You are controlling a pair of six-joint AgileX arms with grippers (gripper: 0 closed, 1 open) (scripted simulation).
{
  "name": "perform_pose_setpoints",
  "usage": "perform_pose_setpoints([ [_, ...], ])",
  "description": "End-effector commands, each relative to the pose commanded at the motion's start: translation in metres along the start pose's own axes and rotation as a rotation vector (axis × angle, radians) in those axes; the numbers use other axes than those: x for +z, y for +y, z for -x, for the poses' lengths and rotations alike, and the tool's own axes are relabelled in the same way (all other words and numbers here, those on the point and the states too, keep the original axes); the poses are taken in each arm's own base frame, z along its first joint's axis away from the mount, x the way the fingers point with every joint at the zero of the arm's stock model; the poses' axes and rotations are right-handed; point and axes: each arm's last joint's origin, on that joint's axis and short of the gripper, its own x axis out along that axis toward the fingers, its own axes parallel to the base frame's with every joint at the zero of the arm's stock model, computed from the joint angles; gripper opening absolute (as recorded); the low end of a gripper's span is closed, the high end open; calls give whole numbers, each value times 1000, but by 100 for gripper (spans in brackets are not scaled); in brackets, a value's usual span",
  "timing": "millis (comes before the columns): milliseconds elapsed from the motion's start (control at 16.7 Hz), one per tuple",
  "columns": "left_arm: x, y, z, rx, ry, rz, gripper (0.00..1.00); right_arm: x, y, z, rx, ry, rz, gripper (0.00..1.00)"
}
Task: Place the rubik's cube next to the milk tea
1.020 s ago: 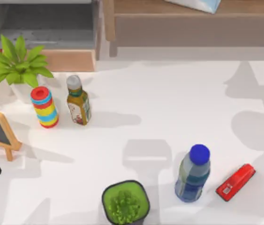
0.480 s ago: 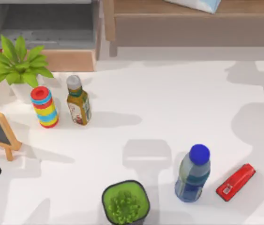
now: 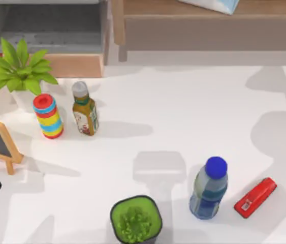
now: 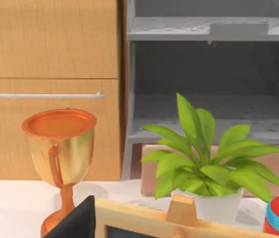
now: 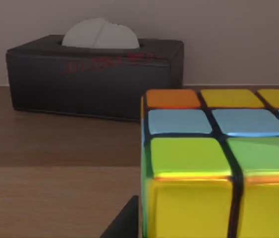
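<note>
the rubik's cube (image 5: 218, 163) is sitting very close to the camera, showing orange, yellow, blue and green squares on top and yellow squares on the near face, all on a black grid. behind it a dark tissue box (image 5: 94, 74) is resting on a brown wooden surface (image 5: 55, 148), with a white tissue (image 5: 99, 34) poking out and red lettering on its side

The rubik's cube (image 5: 218, 163) is seen close up in the right wrist view: orange, yellow, blue and green squares on a black grid, yellow squares on the near face. It is seen upright and level, over a brown wooden surface. The milk tea cannot be identified with certainty.
</note>
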Motion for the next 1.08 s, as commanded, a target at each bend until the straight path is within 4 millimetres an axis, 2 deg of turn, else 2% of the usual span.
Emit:
perform_pose_setpoints([
  [420,0,0,0,0,0,0,100,0,0,0,0,0,0,2],
  [900,0,0,0,0,0,0,100,0,0,0,0,0,0,0],
  [1080,0,0,0,0,0,0,100,6,-1,3,6,-14,5,0],
])
